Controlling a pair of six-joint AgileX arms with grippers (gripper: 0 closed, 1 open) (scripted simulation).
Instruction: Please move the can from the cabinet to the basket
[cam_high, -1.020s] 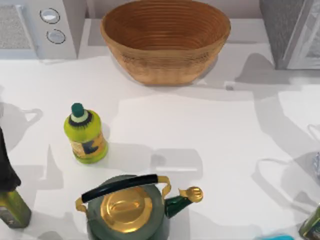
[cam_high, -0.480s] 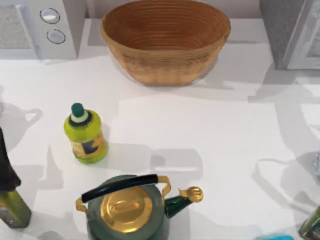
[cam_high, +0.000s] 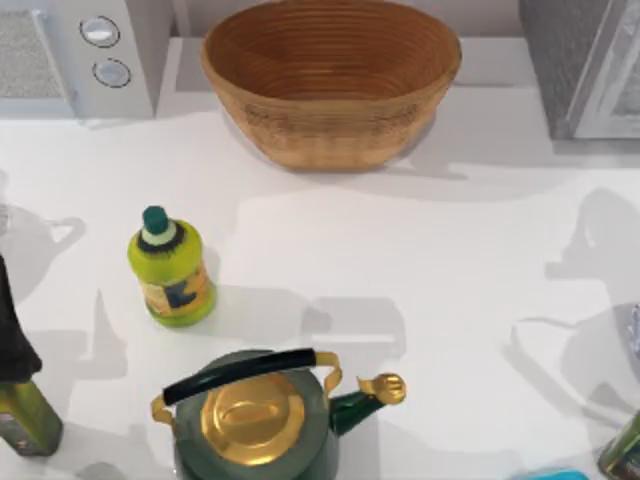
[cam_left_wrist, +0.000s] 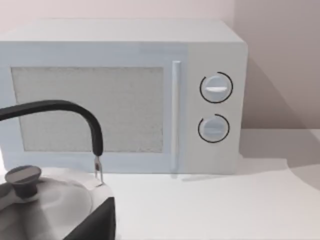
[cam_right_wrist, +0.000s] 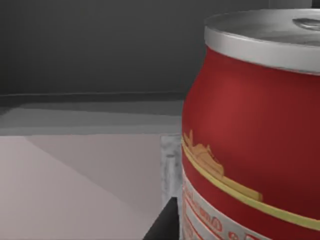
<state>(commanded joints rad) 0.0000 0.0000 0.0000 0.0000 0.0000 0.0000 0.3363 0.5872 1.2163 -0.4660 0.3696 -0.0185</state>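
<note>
The can (cam_right_wrist: 255, 130), red with a silver top and a thin yellow band, stands very close in the right wrist view, with the cabinet's dark inside (cam_right_wrist: 90, 45) behind it. A dark edge of my right gripper (cam_right_wrist: 160, 227) shows beside the can's base. From above, the grey speckled cabinet (cam_high: 560, 60) stands at the table's back right corner. The tan woven basket (cam_high: 330, 130) sits at the back middle with nothing visible inside.
A white microwave (cam_high: 70, 50) fills the back left; the left wrist view faces it (cam_left_wrist: 125, 95) past a silver kettle (cam_left_wrist: 45, 200). A yellow-green bottle (cam_high: 172, 268) stands left of centre. A green kettle (cam_high: 255, 420) is at the front, an olive bottle (cam_high: 22, 410) front left.
An arm's shadow on the table by the cabinet has slid to the right and toward the front. The basket, bottle and kettle have stayed put.
</note>
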